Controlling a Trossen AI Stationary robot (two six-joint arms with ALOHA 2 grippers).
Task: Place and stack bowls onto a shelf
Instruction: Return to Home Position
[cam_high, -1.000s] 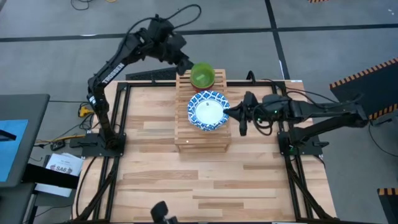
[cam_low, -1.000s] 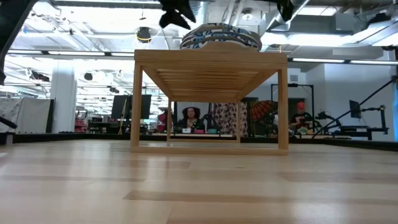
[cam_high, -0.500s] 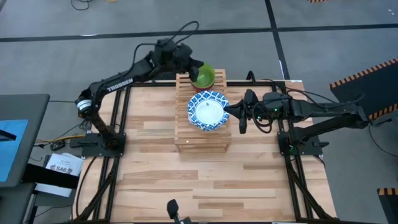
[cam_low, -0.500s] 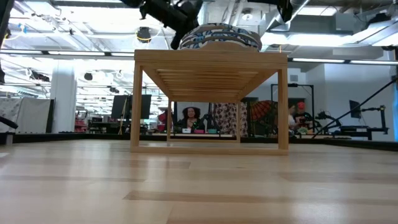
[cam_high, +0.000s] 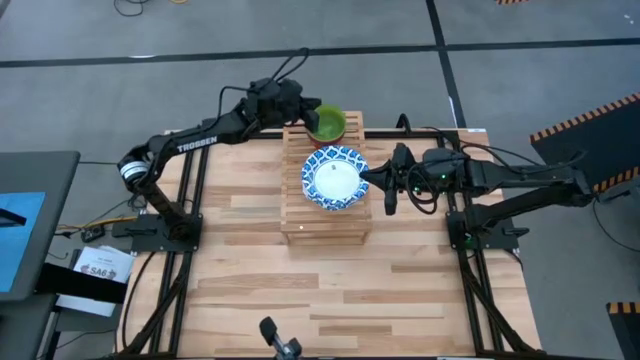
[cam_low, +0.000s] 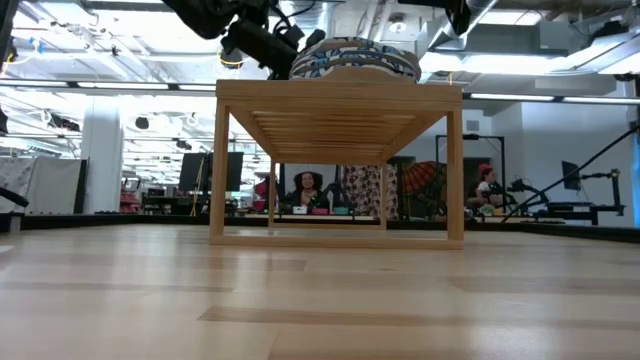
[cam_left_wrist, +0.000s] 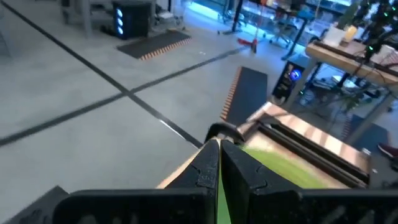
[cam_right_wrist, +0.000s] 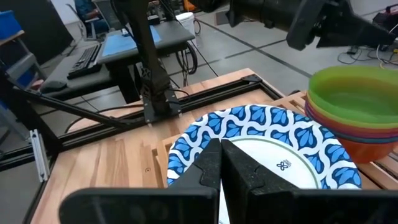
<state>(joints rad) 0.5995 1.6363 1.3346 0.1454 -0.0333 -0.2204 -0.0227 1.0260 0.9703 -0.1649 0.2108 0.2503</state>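
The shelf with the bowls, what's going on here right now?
On the shelf sit a blue patterned bowl in the middle and a green bowl topping a stack of coloured bowls at one end. The left gripper, shut and empty, hovers by the green bowl; the right gripper, also shut and empty, waits beside the patterned bowl.

Blue leaf-patterned white bowl (cam_high: 335, 180); green bowl (cam_high: 326, 123); pale wooden shelf (cam_high: 325, 226)
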